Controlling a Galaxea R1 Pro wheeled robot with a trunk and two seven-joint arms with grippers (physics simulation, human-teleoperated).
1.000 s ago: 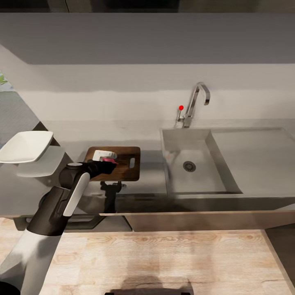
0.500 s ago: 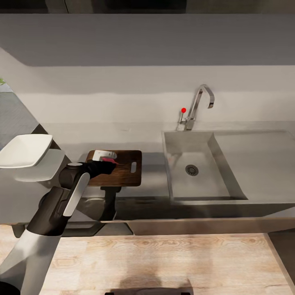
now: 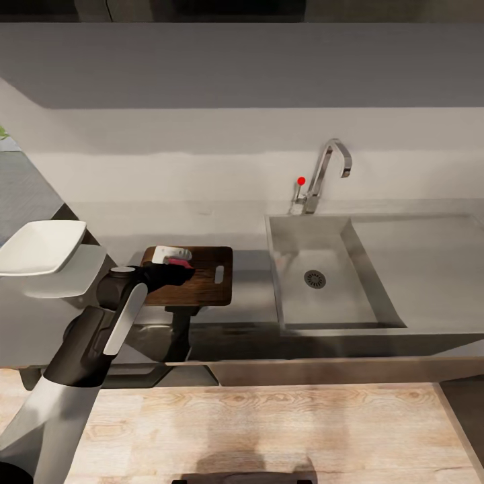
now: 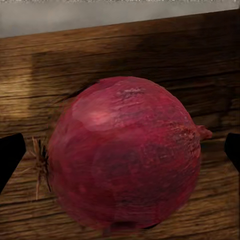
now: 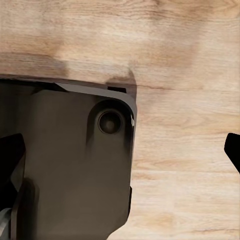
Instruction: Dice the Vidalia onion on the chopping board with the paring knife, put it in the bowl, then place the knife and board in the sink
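Note:
The Vidalia onion (image 4: 125, 155), dark pinkish-red, rests on the brown chopping board (image 4: 120, 45). My left gripper (image 4: 120, 152) straddles it and is open, each black fingertip (image 4: 10, 157) a little clear of the onion's sides. From the head camera the onion (image 3: 179, 261) lies at the far left of the chopping board (image 3: 202, 282), under my left gripper (image 3: 179, 267). The white bowl (image 3: 40, 243) stands on the countertop (image 3: 242, 296) to the left. The sink (image 3: 336, 302) holds nothing. The paring knife is hidden. My right gripper (image 5: 120, 150) is open over the floor.
The chrome tap (image 3: 328, 171) with its red knob stands behind the basin, and the drainboard (image 3: 423, 262) stretches to the right. A small white shape (image 3: 163, 254) that I cannot identify lies beside the onion. My dark base (image 5: 65, 160) sits on the wood floor (image 5: 185, 100).
The head camera shifted slightly between one second and half a second ago. The left arm, the onion and the board have kept their places.

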